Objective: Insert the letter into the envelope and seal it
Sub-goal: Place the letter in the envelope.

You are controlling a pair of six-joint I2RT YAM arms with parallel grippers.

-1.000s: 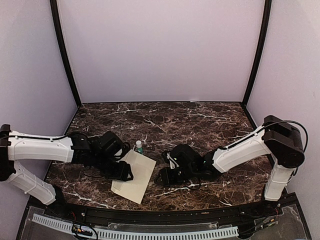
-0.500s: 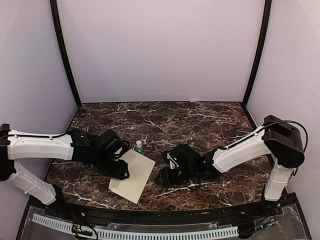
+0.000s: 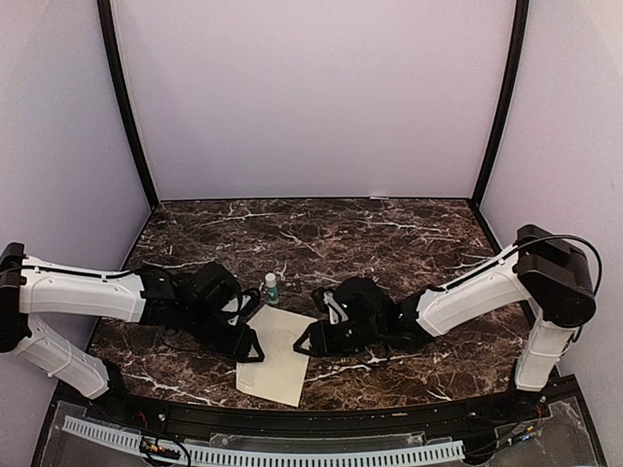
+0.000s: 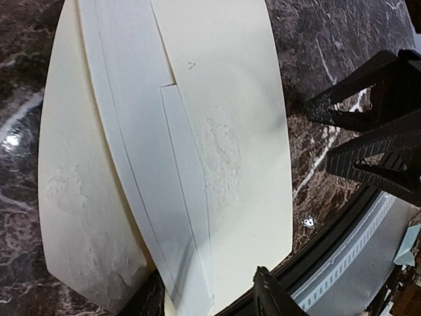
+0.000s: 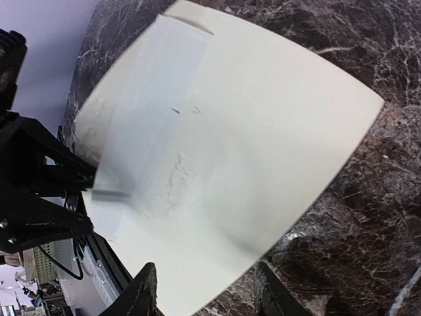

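The cream envelope (image 3: 279, 355) lies flat on the marble table (image 3: 389, 243) near the front edge, with a faint emblem and a paler white band along its flap side (image 4: 151, 151). It also fills the right wrist view (image 5: 223, 145). The tan printed letter is not visible in any view. My left gripper (image 3: 249, 345) is at the envelope's left edge; in its wrist view the gripper (image 4: 207, 306) has its jaws apart with the paper's edge between them. My right gripper (image 3: 306, 340) is at the envelope's right edge, and in its wrist view the gripper (image 5: 205, 299) is open over the paper.
A small bottle (image 3: 271, 287) with a white cap stands just behind the envelope, between the two arms. The black front rail (image 3: 341, 413) runs close to the envelope's near corner. Purple walls enclose the table on three sides.
The envelope has slid right and toward the front edge, turning more upright. My left gripper moved right with it. My right gripper barely moved and is now at the envelope's right edge.
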